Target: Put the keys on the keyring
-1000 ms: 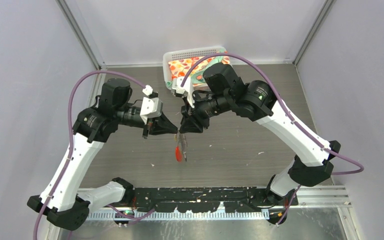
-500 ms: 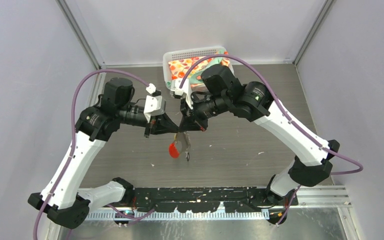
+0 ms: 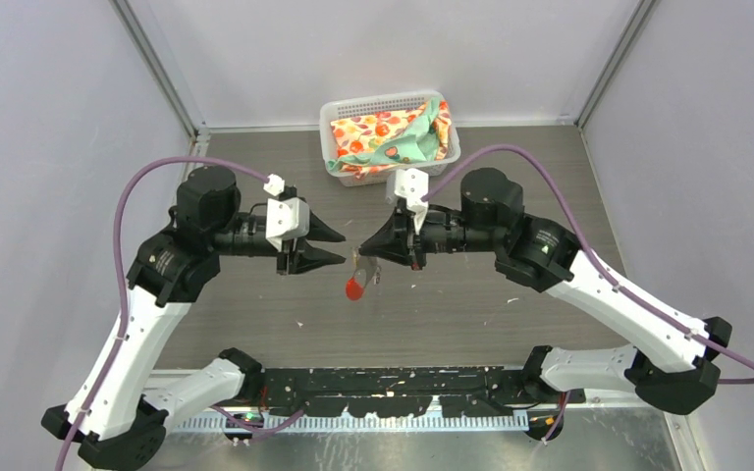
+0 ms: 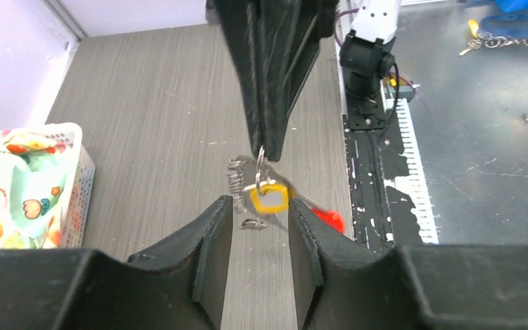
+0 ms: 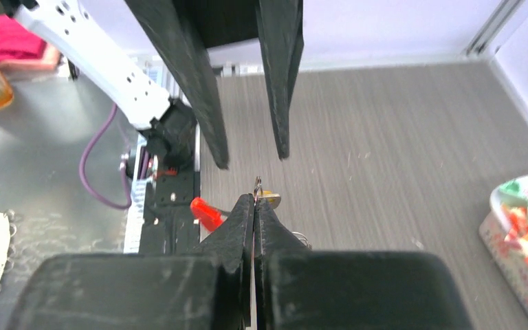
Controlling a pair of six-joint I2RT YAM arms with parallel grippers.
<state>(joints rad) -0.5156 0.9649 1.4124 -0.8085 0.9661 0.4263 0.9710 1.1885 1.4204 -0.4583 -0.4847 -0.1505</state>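
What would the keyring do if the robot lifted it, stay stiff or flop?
Probably flop: the keyring hangs limp in loops below the right gripper, which pinches only one thin ring. It would likely swing, since the yellow key and red tag hang loose from it. It seems light, as that small pinch holds it.

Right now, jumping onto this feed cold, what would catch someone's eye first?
The shut right claw pinches the keyring above the middle of the table, a yellow key and red tag dangling below it. The left claw faces it, open and empty. At the far edge sits a white basket of bright patterned cloth.
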